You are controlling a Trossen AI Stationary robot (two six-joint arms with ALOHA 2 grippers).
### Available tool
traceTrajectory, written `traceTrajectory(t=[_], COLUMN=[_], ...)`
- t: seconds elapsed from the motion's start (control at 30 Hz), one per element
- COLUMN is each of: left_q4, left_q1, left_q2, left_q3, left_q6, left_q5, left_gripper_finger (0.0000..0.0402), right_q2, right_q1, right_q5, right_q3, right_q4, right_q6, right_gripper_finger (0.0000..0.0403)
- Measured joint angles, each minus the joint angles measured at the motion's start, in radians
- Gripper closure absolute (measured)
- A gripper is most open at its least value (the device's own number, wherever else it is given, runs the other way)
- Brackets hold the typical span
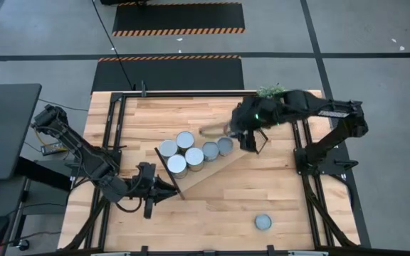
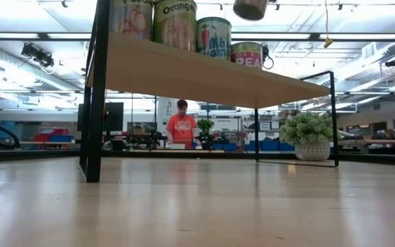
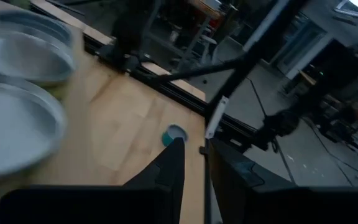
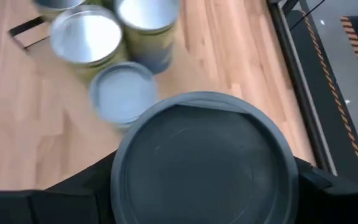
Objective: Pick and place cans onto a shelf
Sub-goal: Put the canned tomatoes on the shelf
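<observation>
Spanning a striped grey floor [image 1: 347, 43]; light-wood tabletop [image 1: 219, 195]; person [image 2: 182, 127] behind.

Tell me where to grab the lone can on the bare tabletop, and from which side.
Probably grip the lone can across its round side wall, coming straight down: it stands upright, top up, with bare tabletop all around it.

The counter [image 1: 283, 192] is pale blond wood, framed in black. At centre frame in the high view, the cans [image 1: 194, 153] have silvery-white and blue-grey tops; a lone blue-grey can [image 1: 263, 222] sits lower right. In the low view, labels show orange, green and red. Orange-and-black hazard stripes [image 1: 178, 31] edge the dark mats.
</observation>
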Motion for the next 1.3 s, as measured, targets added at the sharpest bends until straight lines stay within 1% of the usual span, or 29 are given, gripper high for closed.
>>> traceTrajectory(t=[0.2,0.37,0.5,0.63,0.9,1.0,1.1,1.3], left_q4=[-0.064,-0.102,-0.105,-0.106,-0.109,-0.109,-0.108,-0.108], left_q1=[0.080,0.141,0.177,0.192,0.189,0.189,0.191,0.191], left_q2=[-0.074,-0.121,-0.126,-0.128,-0.128,-0.128,-0.128,-0.128], left_q3=[0.000,0.000,0.000,0.000,0.000,0.000,0.000,0.000], left_q6=[-0.023,-0.011,0.008,0.007,-0.005,-0.006,-0.007,-0.008], left_q5=[-0.001,-0.001,0.000,0.000,0.000,0.000,0.000,0.000], left_gripper_finger=[0.0324,0.0324,0.0324,0.0324,0.0324,0.0324,0.0324,0.0324], right_q2=[0.000,0.024,0.068,0.116,0.168,0.180,0.200,0.266], right_q1=[-0.165,-0.289,-0.347,-0.366,-0.368,-0.362,-0.351,-0.333], right_q5=[-0.112,-0.252,-0.321,-0.379,-0.406,-0.427,-0.447,-0.449], right_q3=[0.000,0.000,0.000,0.000,0.000,0.001,0.000,0.000], right_q4=[0.062,0.093,0.099,0.122,0.175,0.220,0.219,0.184], right_q6=[-0.148,-0.239,-0.314,-0.350,-0.375,-0.368,-0.377,-0.397], right_gripper_finger=[0.0114,0.0114,0.0114,0.0114,0.0114,0.0114,0.0114,0.0114])
